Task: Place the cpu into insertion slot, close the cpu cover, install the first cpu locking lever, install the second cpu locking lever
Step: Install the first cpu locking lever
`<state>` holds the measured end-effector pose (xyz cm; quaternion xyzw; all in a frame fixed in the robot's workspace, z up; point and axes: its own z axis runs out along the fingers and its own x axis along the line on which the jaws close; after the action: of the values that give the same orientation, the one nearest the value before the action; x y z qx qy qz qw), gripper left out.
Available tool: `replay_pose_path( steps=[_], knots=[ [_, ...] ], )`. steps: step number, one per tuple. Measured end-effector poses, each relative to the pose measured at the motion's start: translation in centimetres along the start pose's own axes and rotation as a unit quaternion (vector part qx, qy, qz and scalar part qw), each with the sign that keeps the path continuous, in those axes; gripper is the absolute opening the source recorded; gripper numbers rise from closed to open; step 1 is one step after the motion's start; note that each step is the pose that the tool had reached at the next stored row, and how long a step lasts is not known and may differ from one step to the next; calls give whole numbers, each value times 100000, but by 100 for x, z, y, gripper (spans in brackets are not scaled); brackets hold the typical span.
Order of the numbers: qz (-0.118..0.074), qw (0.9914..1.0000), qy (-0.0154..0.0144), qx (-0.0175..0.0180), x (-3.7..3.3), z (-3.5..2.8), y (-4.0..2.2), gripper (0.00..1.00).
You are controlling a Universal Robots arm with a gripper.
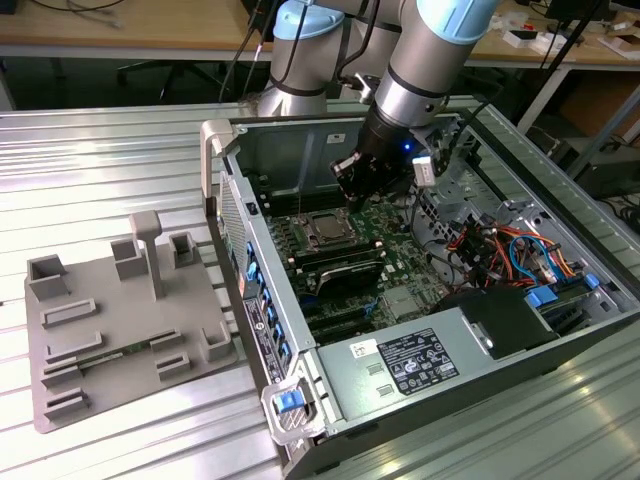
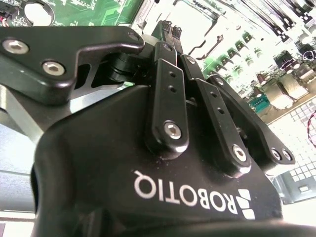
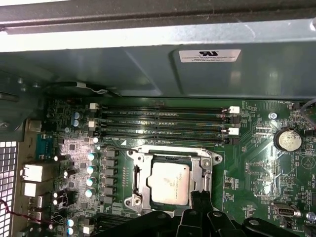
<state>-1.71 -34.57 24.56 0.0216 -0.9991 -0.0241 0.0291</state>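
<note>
Gripper point(image 3: 200, 197) hovering beside cpu point(image 3: 170, 182), fingers nearly together, holding nothing.
Cover point(image 3: 205, 165) lying down; lever work pending.

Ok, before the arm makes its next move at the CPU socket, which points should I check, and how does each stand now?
1. The cpu lies in the insertion slot: ok, its silvery top sits flat and square.
2. The cpu cover is down: ok, the frame lies around the chip in the first wrist view.
3. Both locking levers are latched: cannot tell.
4. The gripper is at the socket: ok, it hangs at the cover's edge.
5. The gripper touches the cover: cannot tell.
6. The memory slots are apart from the gripper: ok.
</note>
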Motion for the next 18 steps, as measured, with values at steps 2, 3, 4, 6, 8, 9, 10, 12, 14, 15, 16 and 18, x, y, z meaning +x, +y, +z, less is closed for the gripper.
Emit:
replay_pose_path(
  steps=[2,3,4,6,8,9,10,12,14,15,16,18],
  knots=[
    [-406,99999,19,20,0,0,0,11],
    [-633,99998,30,34,0,0,0,11],
    [-872,99996,43,50,0,0,0,11],
    [-1253,99992,60,70,0,0,0,11],
    [-1578,99987,78,88,0,0,0,11],
    [-1717,99985,85,98,0,0,0,11],
    [-1945,99981,96,113,0,0,0,11],
    [-2189,99976,108,125,0,0,0,11],
    [-2542,99968,126,143,0,0,0,11],
    [-2681,99964,132,152,0,0,0,11],
    [-2762,99962,137,158,0,0,0,11],
    [-2972,99956,146,171,0,0,0,11]
  ],
)
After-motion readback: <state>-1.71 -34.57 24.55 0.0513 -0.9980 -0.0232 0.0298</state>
